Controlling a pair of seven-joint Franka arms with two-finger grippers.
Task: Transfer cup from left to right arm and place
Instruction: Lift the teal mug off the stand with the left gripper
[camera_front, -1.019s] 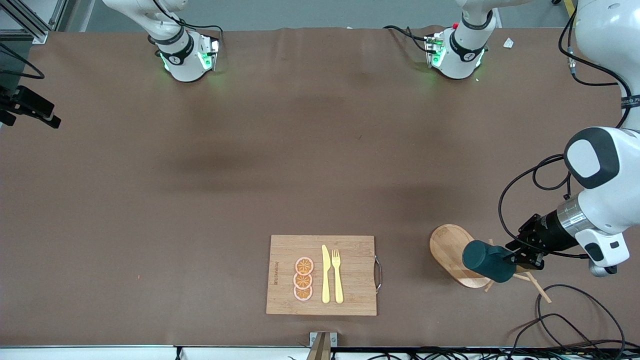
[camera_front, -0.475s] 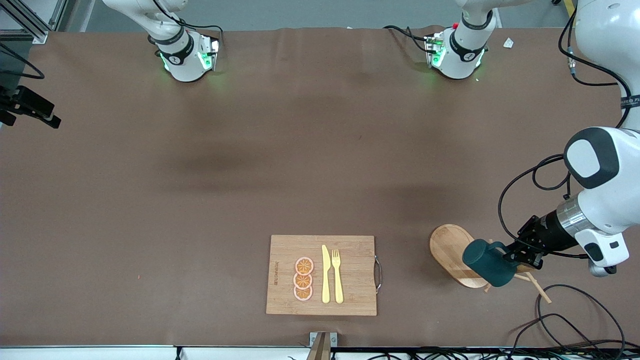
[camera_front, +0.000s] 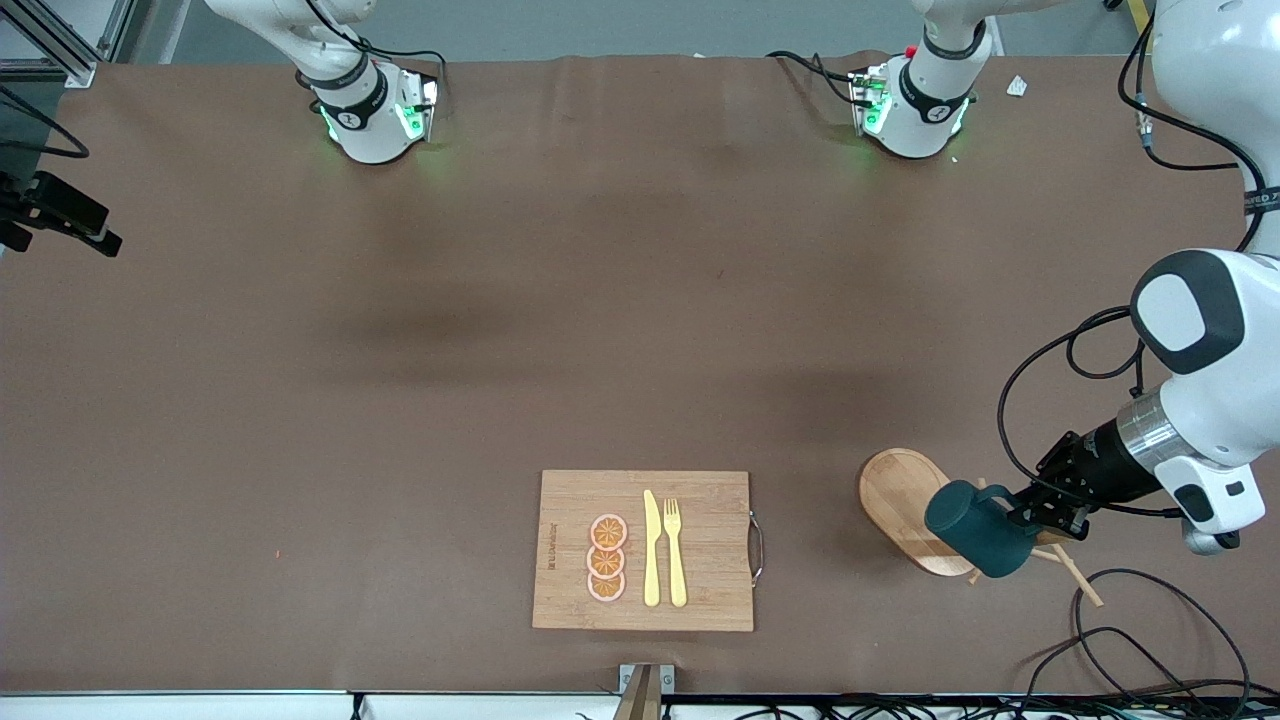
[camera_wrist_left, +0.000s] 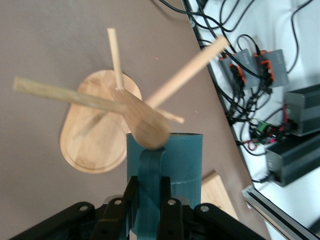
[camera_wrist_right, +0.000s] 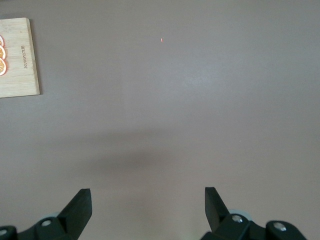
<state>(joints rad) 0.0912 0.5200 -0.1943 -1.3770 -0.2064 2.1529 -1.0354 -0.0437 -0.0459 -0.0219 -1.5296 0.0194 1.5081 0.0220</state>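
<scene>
The dark teal cup (camera_front: 975, 530) lies tilted on its side in the air, over the edge of a wooden peg stand's oval base (camera_front: 895, 500), at the left arm's end of the table. My left gripper (camera_front: 1022, 515) is shut on the cup's handle. In the left wrist view the fingers (camera_wrist_left: 127, 200) pinch the handle, with the cup body (camera_wrist_left: 180, 160) just past them. The stand's pegs (camera_wrist_left: 185, 67) spread out over it, and one rounded peg end overlaps the cup's rim. My right gripper (camera_wrist_right: 146, 202) is open and empty over bare table; it is at the left edge of the front view.
A wooden cutting board (camera_front: 700, 600) with three orange slices (camera_front: 607, 558), a yellow knife (camera_front: 651, 550) and a yellow fork (camera_front: 675, 550) lies near the table's front edge. Black cables (camera_front: 1130, 640) lie by the stand. The board's corner shows in the right wrist view (camera_wrist_right: 17, 55).
The cup has turned slightly in the left gripper, so its handle now shows, and it has shifted very little. The right arm's view gives no earlier frame.
</scene>
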